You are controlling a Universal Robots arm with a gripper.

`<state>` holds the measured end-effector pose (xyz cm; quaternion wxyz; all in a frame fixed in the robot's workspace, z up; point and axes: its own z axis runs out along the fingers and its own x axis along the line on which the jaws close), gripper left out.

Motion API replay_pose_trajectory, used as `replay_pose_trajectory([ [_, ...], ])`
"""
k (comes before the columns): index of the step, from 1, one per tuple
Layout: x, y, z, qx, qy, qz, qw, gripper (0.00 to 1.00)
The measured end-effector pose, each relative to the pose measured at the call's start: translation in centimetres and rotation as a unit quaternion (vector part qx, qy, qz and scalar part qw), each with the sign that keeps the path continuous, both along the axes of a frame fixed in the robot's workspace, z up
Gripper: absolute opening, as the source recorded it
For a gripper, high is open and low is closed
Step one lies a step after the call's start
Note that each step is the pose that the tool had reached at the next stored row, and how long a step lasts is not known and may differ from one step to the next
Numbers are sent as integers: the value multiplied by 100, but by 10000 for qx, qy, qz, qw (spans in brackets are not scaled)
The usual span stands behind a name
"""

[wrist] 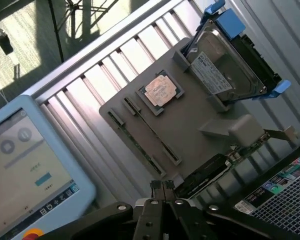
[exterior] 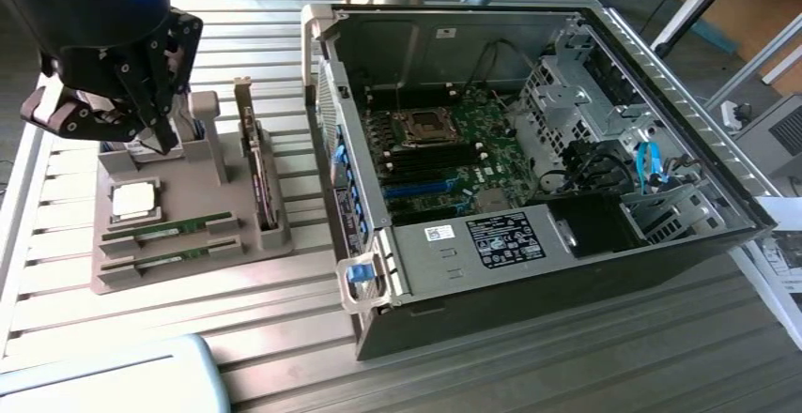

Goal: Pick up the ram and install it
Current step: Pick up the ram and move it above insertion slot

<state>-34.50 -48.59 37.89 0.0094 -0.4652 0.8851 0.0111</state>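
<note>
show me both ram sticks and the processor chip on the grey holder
upper ram stick (exterior: 169,227), exterior view, middle of its green board
lower ram stick (exterior: 173,259), exterior view, middle of its green board
processor chip (exterior: 135,202), exterior view, centre of its pale lid

An open black desktop computer case (exterior: 426,52) is lying on its side on a slatted aluminium table (exterior: 150,319), exposing a green motherboard (exterior: 464,150). Beside the case, at the exterior view's left, a grey moulded parts holder (exterior: 188,197) is resting on the table. It is carrying a square silver-white processor chip (exterior: 134,202), an upright dark expansion card (exterior: 259,178) and a silver hard drive with blue rails (wrist: 225,70). A light-blue-framed touchscreen tablet (wrist: 30,170) is lying near the holder.
</note>
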Motion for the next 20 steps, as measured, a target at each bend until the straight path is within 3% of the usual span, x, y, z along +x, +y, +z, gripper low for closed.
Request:
replay_pose_trajectory([
  [5,0,0,-8,0,0,512,9987,11],
  [11,0,0,-17,0,0,1085,9941,11],
  [13,0,0,-23,0,0,1371,9906,11],
  [16,0,0,-31,0,1,1816,9834,11],
  [20,0,0,-41,0,0,2226,9749,11],
])
